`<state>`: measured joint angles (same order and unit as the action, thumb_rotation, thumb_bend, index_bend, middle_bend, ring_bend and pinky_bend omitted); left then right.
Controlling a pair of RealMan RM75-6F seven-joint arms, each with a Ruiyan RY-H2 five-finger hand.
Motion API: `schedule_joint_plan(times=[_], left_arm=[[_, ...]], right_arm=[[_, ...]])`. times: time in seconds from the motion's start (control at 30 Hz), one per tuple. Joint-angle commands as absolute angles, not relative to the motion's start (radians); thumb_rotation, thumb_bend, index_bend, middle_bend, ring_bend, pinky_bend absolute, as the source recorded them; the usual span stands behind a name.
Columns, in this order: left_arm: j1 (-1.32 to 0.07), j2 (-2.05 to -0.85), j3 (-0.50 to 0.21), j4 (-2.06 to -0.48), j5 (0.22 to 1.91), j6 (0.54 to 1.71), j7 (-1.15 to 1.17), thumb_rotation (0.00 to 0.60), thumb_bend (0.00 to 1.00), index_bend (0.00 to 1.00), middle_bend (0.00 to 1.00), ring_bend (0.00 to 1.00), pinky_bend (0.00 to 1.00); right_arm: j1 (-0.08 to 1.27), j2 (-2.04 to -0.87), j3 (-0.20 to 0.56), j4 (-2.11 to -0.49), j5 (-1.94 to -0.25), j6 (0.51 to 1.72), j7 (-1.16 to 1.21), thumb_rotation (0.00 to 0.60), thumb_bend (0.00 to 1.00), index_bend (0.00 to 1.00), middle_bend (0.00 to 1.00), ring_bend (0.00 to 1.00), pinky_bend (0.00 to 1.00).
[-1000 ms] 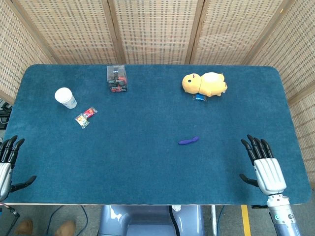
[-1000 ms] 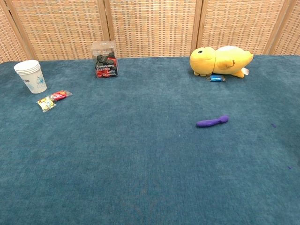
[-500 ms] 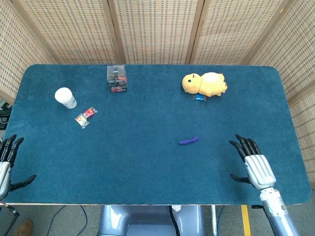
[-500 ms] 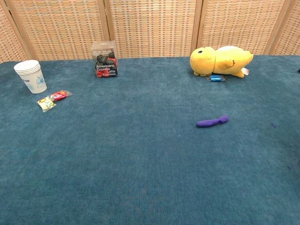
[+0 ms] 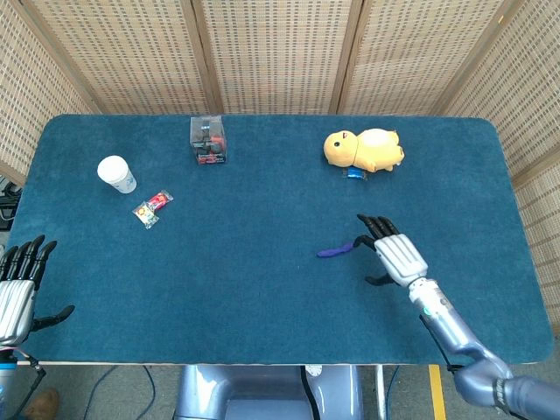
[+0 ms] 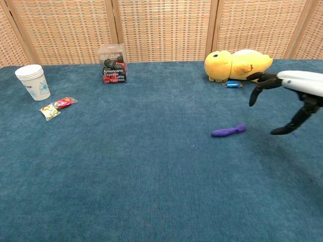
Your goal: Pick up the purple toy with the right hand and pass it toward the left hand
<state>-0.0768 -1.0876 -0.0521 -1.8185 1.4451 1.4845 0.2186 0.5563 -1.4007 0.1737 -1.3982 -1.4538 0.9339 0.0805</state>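
The purple toy, a slim curved stick, lies flat on the blue table cloth right of centre. My right hand hovers open just to its right, fingers spread and above the cloth, holding nothing. Its fingertips reach over the toy's right end in the head view. In the chest view the hand is raised above the toy and off to its right. My left hand stays open at the table's front left edge, far from the toy, and does not show in the chest view.
A yellow plush duck with a small blue item beside it lies at the back right. A clear box stands at the back centre. A white paper cup and candy wrappers sit at the left.
My right hand has moved from the table's front right edge leftward and forward to just beside the purple toy, entering the chest view. The left hand shifted only slightly.
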Motion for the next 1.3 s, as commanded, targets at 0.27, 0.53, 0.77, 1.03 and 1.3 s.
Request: schedule_joint_plan(times=[0.27,0.53,0.77,1.03,1.3], left_arm=[[-0.101,-1.121,-0.073,-1.789,1.379,1.444,0.261,0.600,0.00,0.00,0.00,0.00,0.00],[-0.113,-1.133,-0.080,-1.779,1.348,1.422,0.279,0.600,0.00,0.00,0.00,0.00,0.00],[-0.123,-1.141,-0.081,-1.776,1.333,1.409,0.290,0.600,0.00,0.00,0.00,0.00,0.00],[-0.126,-1.142,-0.080,-1.774,1.326,1.405,0.293,0.600,0.00,0.00,0.00,0.00,0.00],[-0.128,-1.142,-0.077,-1.777,1.327,1.406,0.297,0.600,0.00,0.00,0.00,0.00,0.00]], right_arm=[[0.694,-1.621,0.189,-1.095,-1.409,0.805,0.056,0.600,0.42,0.43,0.10,0.00,0.00],[0.726,-1.695,0.180,-0.986,-1.387,0.769,0.063,0.600,0.48,0.45,0.10,0.00,0.00],[0.738,-1.716,0.176,-0.950,-1.379,0.770,0.073,0.600,0.51,0.47,0.10,0.00,0.00],[0.737,-1.714,0.171,-0.948,-1.376,0.781,0.082,0.600,0.53,0.49,0.10,0.00,0.00],[0.739,-1.712,0.167,-0.948,-1.366,0.780,0.088,0.600,0.54,0.52,0.11,0.00,0.00]])
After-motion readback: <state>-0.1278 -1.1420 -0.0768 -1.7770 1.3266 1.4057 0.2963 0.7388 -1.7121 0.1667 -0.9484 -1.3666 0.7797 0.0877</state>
